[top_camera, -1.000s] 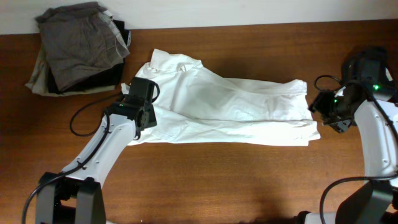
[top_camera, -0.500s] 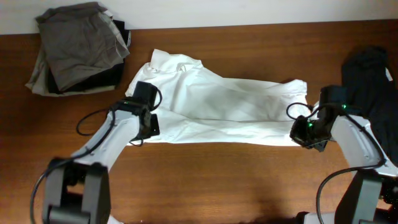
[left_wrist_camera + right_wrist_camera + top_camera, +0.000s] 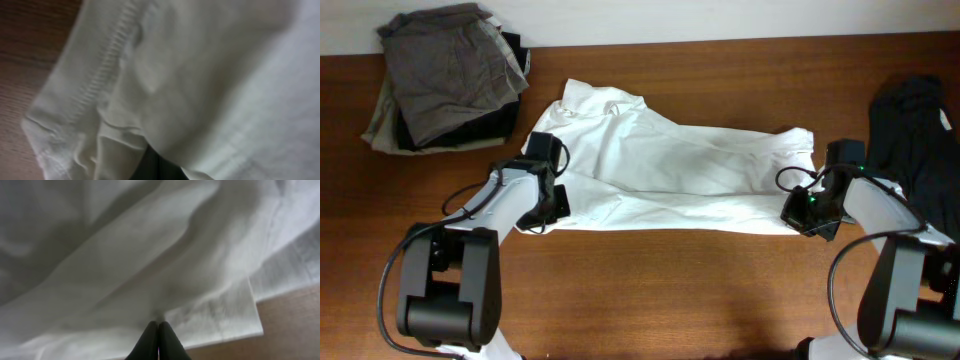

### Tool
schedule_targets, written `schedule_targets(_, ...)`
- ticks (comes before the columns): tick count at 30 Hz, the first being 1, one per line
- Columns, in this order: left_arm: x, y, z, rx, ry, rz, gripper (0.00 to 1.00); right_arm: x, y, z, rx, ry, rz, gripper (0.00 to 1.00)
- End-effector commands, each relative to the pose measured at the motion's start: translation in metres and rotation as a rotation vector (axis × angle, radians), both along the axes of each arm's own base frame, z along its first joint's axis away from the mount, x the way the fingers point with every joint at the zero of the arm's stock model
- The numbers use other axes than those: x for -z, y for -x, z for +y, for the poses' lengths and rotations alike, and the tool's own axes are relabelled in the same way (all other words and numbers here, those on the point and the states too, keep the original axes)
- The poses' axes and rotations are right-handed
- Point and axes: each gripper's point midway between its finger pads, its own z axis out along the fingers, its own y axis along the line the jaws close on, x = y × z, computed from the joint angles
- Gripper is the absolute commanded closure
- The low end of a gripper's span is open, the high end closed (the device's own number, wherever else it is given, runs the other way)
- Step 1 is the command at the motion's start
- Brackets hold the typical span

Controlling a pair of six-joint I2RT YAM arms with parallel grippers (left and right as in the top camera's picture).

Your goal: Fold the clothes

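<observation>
**Brown wooden table is filling the scene**

A reddish-brown wooden table (image 3: pixel 680 290) is spreading across nearly the whole overhead view. Along its far edge a pale strip (image 3: pixel 720 18) is running from side to side, possibly a wall, though the view is too narrow to tell. Soft, even light is lying over the wood, casting only faint shadows.

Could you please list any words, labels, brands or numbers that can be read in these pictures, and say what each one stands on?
No text can be read anywhere.
white T-shirt: plain fabric and stitched hems only; no label or print shows in any view.
pile of grey garments: no print visible.
dark garment: no print visible.
</observation>
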Motion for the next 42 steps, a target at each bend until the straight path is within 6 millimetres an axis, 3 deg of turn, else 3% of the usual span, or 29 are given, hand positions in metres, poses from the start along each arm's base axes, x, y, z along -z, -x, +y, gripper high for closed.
schedule_targets(1, 0.011, 0.003, 0.017, -0.025, -0.015, 0.034, 0.99, 0.018, 0.005, -0.004, 0.015, 0.024, 0.056, 0.94)
schedule_targets(6, 0.011, 0.009, 0.029, -0.059, -0.019, 0.062, 0.99, 0.032, 0.016, -0.020, 0.090, 0.113, 0.136, 0.96)
schedule_targets(10, 0.011, 0.017, 0.035, -0.077, -0.021, 0.096, 0.99, 0.032, 0.020, -0.028, 0.125, 0.157, 0.154, 0.96)
schedule_targets(19, 0.000, 0.045, 0.052, -0.176, -0.114, 0.174, 0.99, 0.015, 0.039, -0.035, 0.218, 0.210, 0.221, 0.96)
schedule_targets(24, -0.025, 0.050, 0.058, -0.236, -0.143, 0.135, 0.99, -0.009, 0.044, -0.037, 0.248, 0.233, 0.193, 0.96)
schedule_targets(26, -0.043, 0.048, 0.065, -0.256, -0.177, 0.078, 0.99, -0.020, 0.052, -0.043, 0.284, 0.276, 0.195, 0.96)
schedule_targets(29, -0.071, 0.040, 0.067, -0.265, -0.167, -0.035, 0.99, -0.034, 0.048, -0.045, 0.287, 0.288, 0.139, 0.96)
schedule_targets(32, -0.090, 0.027, 0.053, -0.217, -0.078, -0.131, 0.99, -0.045, 0.034, -0.042, 0.238, 0.265, 0.052, 0.96)
schedule_targets(34, -0.095, 0.017, 0.030, -0.125, 0.049, -0.165, 0.99, -0.048, 0.016, -0.028, 0.153, 0.181, -0.026, 0.85)
schedule_targets(38, -0.091, 0.015, -0.011, -0.009, 0.254, -0.138, 0.99, -0.045, 0.002, -0.004, 0.076, 0.046, -0.075, 0.85)
schedule_targets(42, -0.072, 0.009, -0.032, 0.057, 0.278, -0.106, 0.99, -0.038, -0.005, 0.001, 0.057, 0.009, -0.083, 0.88)
